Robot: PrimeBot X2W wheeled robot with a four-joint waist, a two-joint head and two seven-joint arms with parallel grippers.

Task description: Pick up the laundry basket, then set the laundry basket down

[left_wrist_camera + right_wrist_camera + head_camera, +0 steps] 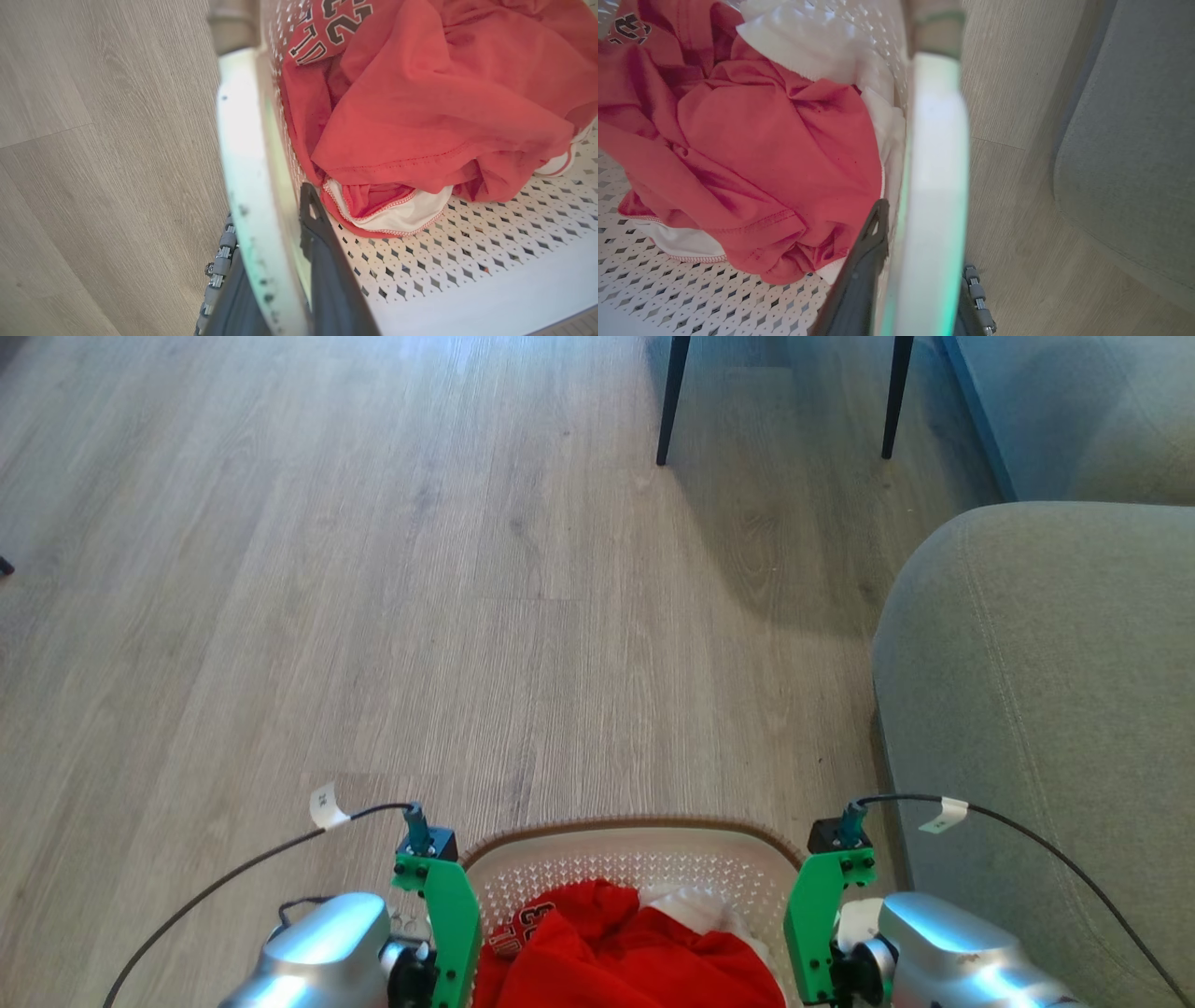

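The laundry basket [635, 863] stands upright over the wood floor [373, 616], whether resting on it or raised I can't tell. Its white perforated walls carry a brown woven-look rim [635, 824]. Inside, a crumpled red shirt [607, 961] with dark lettering is heaped over white clothing [691, 903].

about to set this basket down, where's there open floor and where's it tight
Bare wood floor runs wide ahead of the basket and off to the left, up to the chair legs far ahead. The right is tight: the grey sofa sits close beside the basket there.
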